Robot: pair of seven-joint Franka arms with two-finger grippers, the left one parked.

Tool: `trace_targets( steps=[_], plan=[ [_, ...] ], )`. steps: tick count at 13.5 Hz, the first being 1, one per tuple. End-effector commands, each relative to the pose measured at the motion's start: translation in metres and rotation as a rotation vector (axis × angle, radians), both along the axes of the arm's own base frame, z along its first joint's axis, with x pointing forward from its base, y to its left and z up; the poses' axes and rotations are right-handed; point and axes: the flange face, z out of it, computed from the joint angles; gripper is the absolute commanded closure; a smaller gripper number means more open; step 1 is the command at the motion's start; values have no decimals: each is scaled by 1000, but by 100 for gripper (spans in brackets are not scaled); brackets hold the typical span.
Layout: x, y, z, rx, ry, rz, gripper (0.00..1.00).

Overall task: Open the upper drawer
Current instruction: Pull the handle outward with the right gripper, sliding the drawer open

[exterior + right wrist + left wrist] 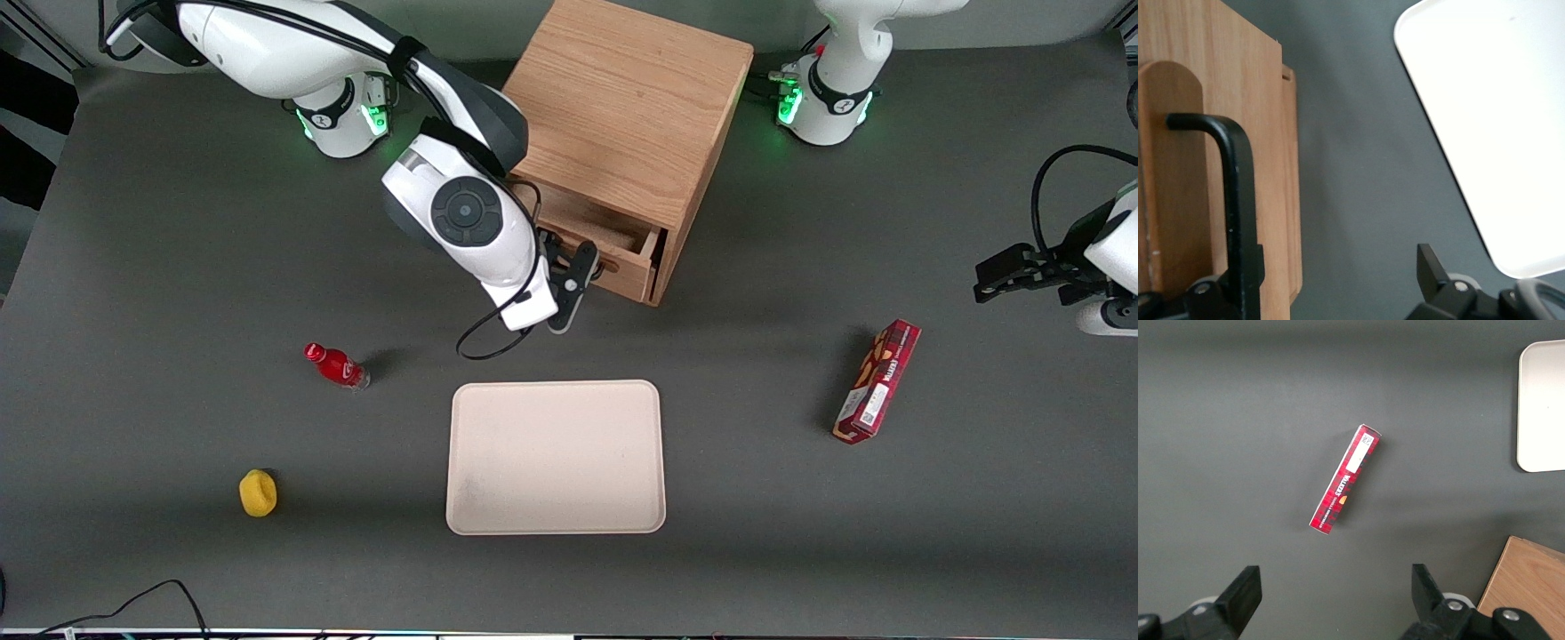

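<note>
— Now, the upper drawer (613, 253): condition?

— Partly pulled out of the oak cabinet (627, 116). It is a shallow box of light wood, its inside open to view from above, with a flat front panel facing the front camera. It sits at the top of the cabinet's front, nearer the front camera than the cabinet's top slab.

— Handle?

— A thin black wire handle (1231, 200), bent at a right angle at its end and mounted on a rounded wooden backing on the drawer front. In the right wrist view it runs along the panel, close to one finger (1245, 280) of the pincer.

— Position of the pincer?

— The pincer (569, 284) is at the drawer front, on the side toward the working arm's end of the bench (178, 267). Its fingers stand wide apart; one lies by the handle, the other (1431, 267) hangs over bare bench between the cabinet and the tray (556, 458). Whether the first finger touches the handle, I cannot tell.

— Other items?

— A pale tray nearer the front camera than the cabinet; a red bottle (336, 365) and a yellow object (258, 493) toward the working arm's end; a red box (877, 382) toward the parked arm's end.
</note>
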Motion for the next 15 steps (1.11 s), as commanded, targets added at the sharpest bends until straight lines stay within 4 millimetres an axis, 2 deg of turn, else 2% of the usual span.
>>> trace_targets(
  steps=[1,4,7,13,15],
  plan=[
    [25,-18,3,-5,-45,16,0],
    [44,-35,8,-4,-75,-23,0],
    [56,-44,7,8,-109,-49,0],
    [84,-77,11,23,-159,-115,0],
    [89,-81,12,32,-178,-100,0]
  ],
)
